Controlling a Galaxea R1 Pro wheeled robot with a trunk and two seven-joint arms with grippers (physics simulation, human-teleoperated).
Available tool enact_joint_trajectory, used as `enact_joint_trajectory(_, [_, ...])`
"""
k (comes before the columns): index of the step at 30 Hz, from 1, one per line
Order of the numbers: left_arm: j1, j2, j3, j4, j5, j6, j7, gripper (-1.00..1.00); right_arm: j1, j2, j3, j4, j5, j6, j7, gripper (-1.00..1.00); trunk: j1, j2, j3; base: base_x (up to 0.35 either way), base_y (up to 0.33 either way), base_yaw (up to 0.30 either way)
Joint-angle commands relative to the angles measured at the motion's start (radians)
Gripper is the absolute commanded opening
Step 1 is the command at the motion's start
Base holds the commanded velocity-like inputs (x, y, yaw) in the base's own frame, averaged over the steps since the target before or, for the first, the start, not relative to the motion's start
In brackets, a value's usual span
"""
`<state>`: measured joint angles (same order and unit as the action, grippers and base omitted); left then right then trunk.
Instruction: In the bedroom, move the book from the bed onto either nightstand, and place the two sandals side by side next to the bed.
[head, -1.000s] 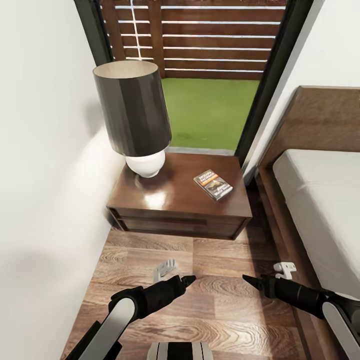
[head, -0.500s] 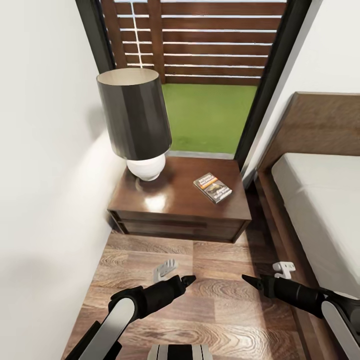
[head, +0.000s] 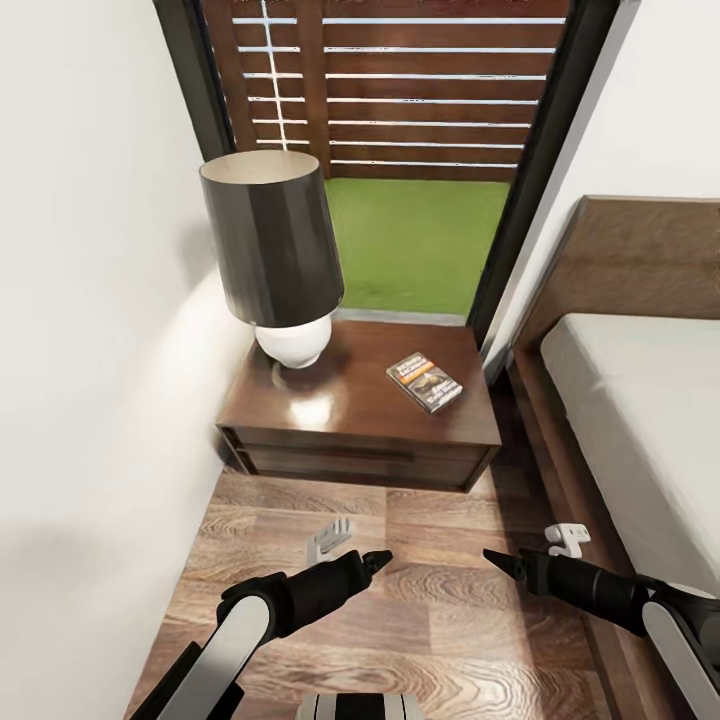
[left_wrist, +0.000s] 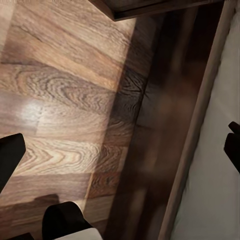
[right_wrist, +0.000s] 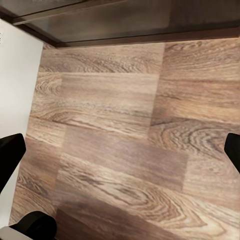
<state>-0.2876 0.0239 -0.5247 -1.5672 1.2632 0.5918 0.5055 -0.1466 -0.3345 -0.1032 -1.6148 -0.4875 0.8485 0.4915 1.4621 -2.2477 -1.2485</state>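
The book (head: 424, 381), dark with an orange-brown picture, lies flat on the right half of the nightstand (head: 345, 425). The bed (head: 640, 410) stands to the right of it, its wooden headboard against the wall. My left gripper (head: 372, 561) and right gripper (head: 497, 560) hover low over the wood floor in front of the nightstand, tips pointing at each other. In the left wrist view the left gripper (left_wrist: 120, 150) is open over floor beside the bed frame. In the right wrist view the right gripper (right_wrist: 120, 150) is open over bare planks. The sandals are out of view.
A dark-shaded lamp (head: 272, 250) on a white base takes up the nightstand's left half. A white wall (head: 90, 350) closes the left side. Behind the nightstand a dark-framed glass opening (head: 420, 230) shows grass and a slatted fence. A small white piece (head: 330, 540) shows by each arm.
The whole view has shifted: nightstand, lamp and bed sit slightly lower in the picture, so the camera moved. Both arms hold the same pose. The book stays on the nightstand.
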Motion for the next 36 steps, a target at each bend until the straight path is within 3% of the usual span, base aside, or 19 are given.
enact_joint_trajectory(1, [-0.001,0.001,-0.001,-0.001,0.01,-0.001,0.01,1.0,-0.001,0.0,-0.001,0.0,0.001,0.006,0.004,1.0,0.0,0.0,0.001,0.0,0.0,0.0])
enact_joint_trajectory(17, [0.003,0.012,-0.001,0.01,0.004,-0.002,-0.007,1.0,-0.001,0.0,-0.001,0.0,0.001,0.006,0.004,1.0,0.0,0.0,0.027,0.0,0.0,0.0])
enact_joint_trajectory(36, [0.004,0.017,0.0,0.019,-0.002,-0.001,-0.009,1.0,-0.001,0.0,-0.001,0.0,0.001,0.006,0.004,1.0,-0.073,0.133,0.118,0.0,0.0,0.0])
